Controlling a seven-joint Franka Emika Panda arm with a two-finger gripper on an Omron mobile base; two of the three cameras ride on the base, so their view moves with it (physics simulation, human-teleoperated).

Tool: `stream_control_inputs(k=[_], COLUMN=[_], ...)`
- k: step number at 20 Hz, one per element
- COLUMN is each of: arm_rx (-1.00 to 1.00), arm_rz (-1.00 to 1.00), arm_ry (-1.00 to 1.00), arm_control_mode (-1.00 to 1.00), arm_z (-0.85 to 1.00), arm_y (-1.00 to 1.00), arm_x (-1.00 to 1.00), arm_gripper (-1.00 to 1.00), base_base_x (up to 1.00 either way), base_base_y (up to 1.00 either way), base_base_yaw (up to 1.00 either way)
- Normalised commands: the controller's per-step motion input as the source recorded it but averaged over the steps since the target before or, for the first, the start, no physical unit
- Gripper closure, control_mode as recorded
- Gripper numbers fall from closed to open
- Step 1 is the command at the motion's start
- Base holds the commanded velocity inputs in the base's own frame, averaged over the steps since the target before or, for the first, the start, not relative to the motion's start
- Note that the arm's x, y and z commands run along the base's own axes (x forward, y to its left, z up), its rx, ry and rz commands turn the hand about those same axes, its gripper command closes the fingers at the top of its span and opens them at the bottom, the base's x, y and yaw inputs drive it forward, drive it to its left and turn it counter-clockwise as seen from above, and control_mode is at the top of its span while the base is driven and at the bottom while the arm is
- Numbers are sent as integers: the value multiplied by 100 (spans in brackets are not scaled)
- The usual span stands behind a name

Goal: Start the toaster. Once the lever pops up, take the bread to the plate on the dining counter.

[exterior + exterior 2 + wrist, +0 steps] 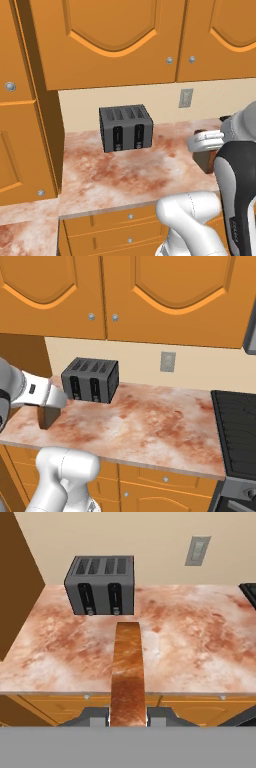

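We see the two dark gripper fingers (128, 716) clamped on a thin brown slice of toast (127, 667), held edge-on above the reddish-brown and white marbled stone counter (200, 642). The dark grey boxy four-slot toaster (101, 585) stands well apart at the beige back wall (150, 542), with bare counter stretching between.

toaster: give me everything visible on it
The toaster is a dark grey, boxy, metal-looking unit with four slots on top and two black vertical front panels, each with a small lever low down. It stands upright on the marbled counter, against the back wall, near the cabinet side. Nothing else touches it; no bread visible in the slots.
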Motion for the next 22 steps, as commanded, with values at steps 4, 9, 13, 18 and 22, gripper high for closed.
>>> stream_control_inputs(k=[4,9,13,18,22], arm_rx=[0,0,0,0,0], arm_rz=[0,0,0,0,0], arm_ry=[0,0,0,0,0], arm_control_mode=[-100,-100,-100,-100,-100], arm_z=[0,0,0,0,0], arm_y=[0,0,0,0,-2], arm_x=[-17,-1,-3,-9,-4], arm_gripper=[100,100,100,100,100], base_base_x=[0,0,0,0,0], base_base_y=[0,0,0,0,0], base_base_yaw=[0,0,0,0,0])
